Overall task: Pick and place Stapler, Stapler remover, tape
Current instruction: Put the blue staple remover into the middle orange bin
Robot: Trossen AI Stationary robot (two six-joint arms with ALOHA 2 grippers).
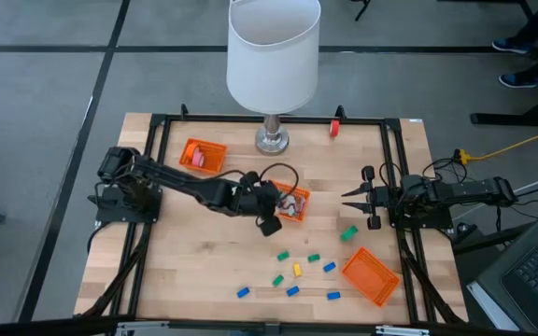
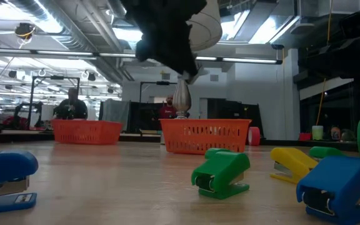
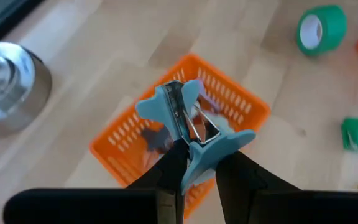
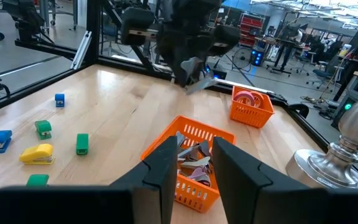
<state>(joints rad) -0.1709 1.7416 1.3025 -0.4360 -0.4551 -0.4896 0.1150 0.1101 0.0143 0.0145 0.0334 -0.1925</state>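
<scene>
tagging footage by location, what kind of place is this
Probably a robotics lab or workshop: an open hall with exposed ceiling ducts, workbenches with people behind, and a framed wooden table carrying two robot arms.

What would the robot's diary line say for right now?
left gripper: shut on blue staple remover, above middle orange basket | right gripper: waiting at table's right side

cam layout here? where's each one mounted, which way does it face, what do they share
High: overhead, straight down; both arms, table.
Low: tabletop height, level toward the room; one arm hangs from above.
Left wrist: over the middle basket; left gripper holds a stapler remover.
Right wrist: across the table; right gripper idle.
All four share the middle basket.
</scene>
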